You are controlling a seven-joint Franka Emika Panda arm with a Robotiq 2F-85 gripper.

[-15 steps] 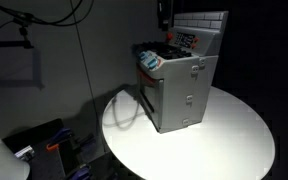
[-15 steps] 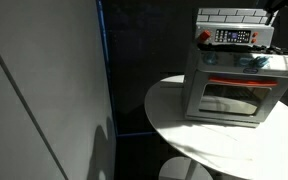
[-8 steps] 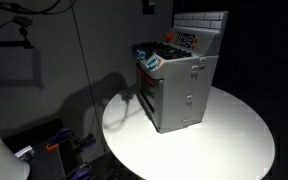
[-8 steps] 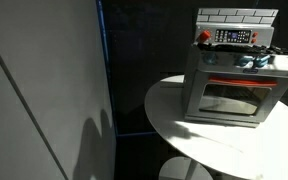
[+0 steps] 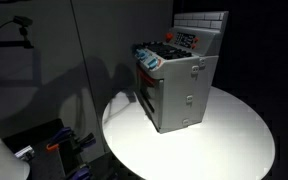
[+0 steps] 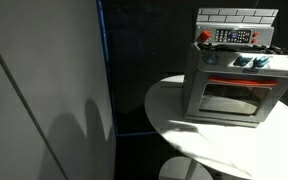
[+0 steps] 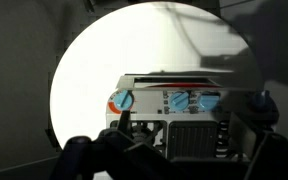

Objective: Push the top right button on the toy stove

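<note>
hovering over the white round table [image 7: 94, 60], the gripper [image 7: 169, 162] holds its fingers wide apart and empty; the toy stove [image 7: 184, 135] lies directly beneath, between them.

The grey boxy plastic toy stove [image 5: 184, 90] is showing a smooth, faintly sheened moulded shell, with its white brick-pattern back panel [image 5: 201, 22] looking matt. The oven door window [image 6: 231, 98] is looking glossy, while the round white table [image 5: 214, 150] is appearing smooth and matt.
</note>
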